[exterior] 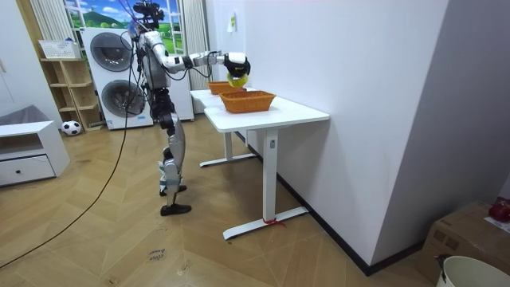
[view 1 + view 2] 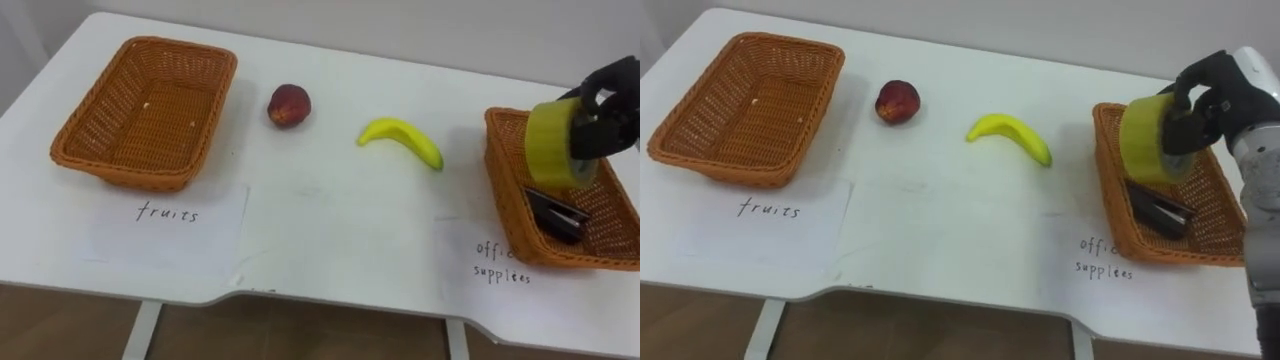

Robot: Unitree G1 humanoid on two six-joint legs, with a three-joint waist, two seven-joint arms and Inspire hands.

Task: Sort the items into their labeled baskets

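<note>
My right hand (image 2: 1212, 98) is shut on a yellow tape roll (image 2: 1154, 139) and holds it above the office supplies basket (image 2: 1110, 190) at the table's right. A dark stapler (image 2: 1162, 210) lies inside that basket. A yellow banana (image 2: 1012, 137) lies mid-table, and a red apple (image 2: 897, 102) sits to its left. The fruits basket (image 2: 745, 105) stands empty at the far left. In the room view I stand at the table's long front side with the right hand (image 1: 237, 68) out over the near basket (image 1: 248, 101).
Paper labels lie in front of each basket: one reading fruits (image 2: 770, 211) and one reading office supplies (image 2: 1103, 259). The white table (image 2: 950, 220) has its front edge close below the labels. A wall runs behind the table.
</note>
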